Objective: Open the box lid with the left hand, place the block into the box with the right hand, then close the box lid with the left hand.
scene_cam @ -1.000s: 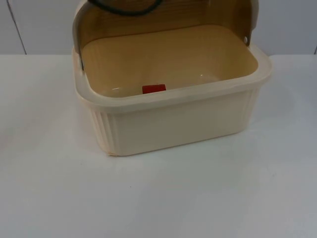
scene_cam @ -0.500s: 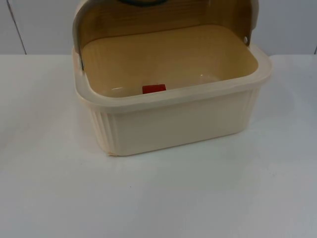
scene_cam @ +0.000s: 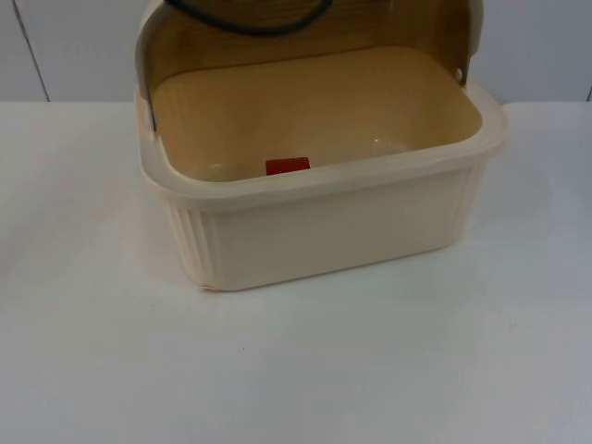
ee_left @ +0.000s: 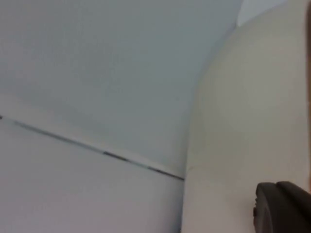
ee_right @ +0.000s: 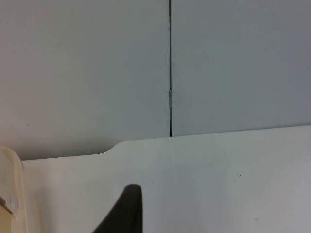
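Note:
The cream ribbed box [scene_cam: 324, 231] stands on the white table with its lid [scene_cam: 277, 46] swung up at the back. A red block [scene_cam: 288, 166] lies on the box floor near the front wall. In the left wrist view the lid's curved cream surface [ee_left: 252, 121] is very close, and a black fingertip [ee_left: 284, 208] of my shut left gripper rests beside it; I cannot tell whether it grips the lid. In the right wrist view a black fingertip [ee_right: 127, 208] of my open right gripper hangs over bare table, right of the box's corner [ee_right: 12, 194], holding nothing.
White table [scene_cam: 296, 370] spreads in front of the box and to both sides. The grey partition wall [ee_right: 218, 63] with a vertical seam rises just behind the table's far edge.
My left gripper has shut by the lid. The box, raised lid and red block have not moved.

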